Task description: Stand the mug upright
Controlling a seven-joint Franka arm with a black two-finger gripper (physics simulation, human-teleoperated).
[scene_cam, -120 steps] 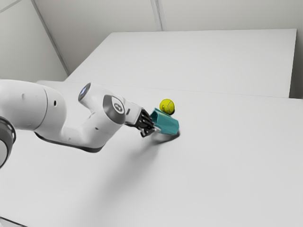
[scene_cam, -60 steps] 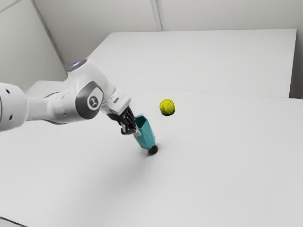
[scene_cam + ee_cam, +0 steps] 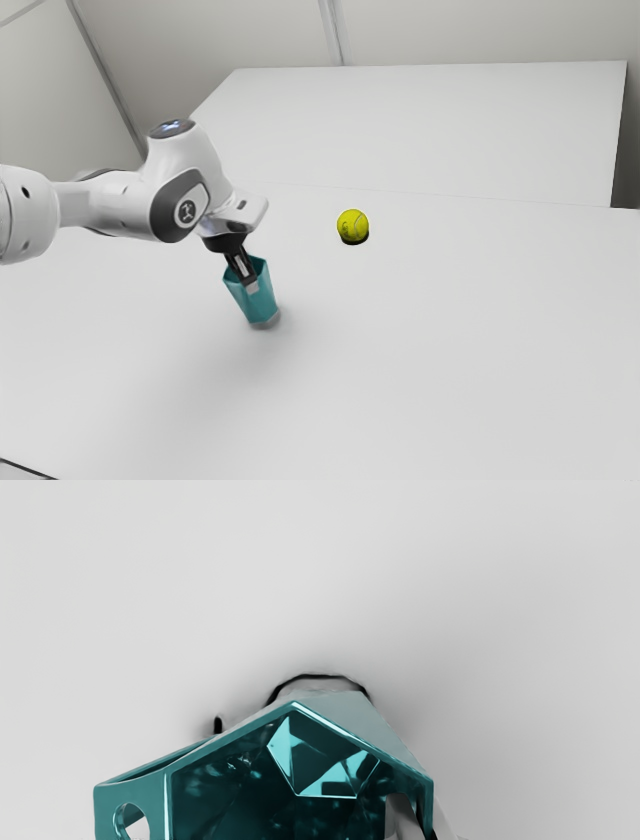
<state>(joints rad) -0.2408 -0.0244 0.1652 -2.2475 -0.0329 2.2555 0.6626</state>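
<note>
The black gripper [image 3: 249,284] points down at the rim of the teal faceted mug [image 3: 262,305] in the exterior view. The mug leans slightly, its opening upward and its base at or just above the table; contact is unclear. In the wrist view the gripper [image 3: 425,816] pinches the wall of the mug [image 3: 230,775], one finger inside and the other outside. The handle with its round hole is on another side of the mug, away from the fingers. Part of the mug's lower body is hidden behind its rim there.
A yellow-green tennis ball [image 3: 352,225] rests on the white table [image 3: 450,340], apart from the mug, toward the exterior view's right and farther back. The arm reaches in from the exterior view's left.
The mug has swung from lying nearly sideways to almost upright, moving with my gripper toward the exterior view's left, away from the ball. My hand has turned to point more downward. The ball stayed put.
</note>
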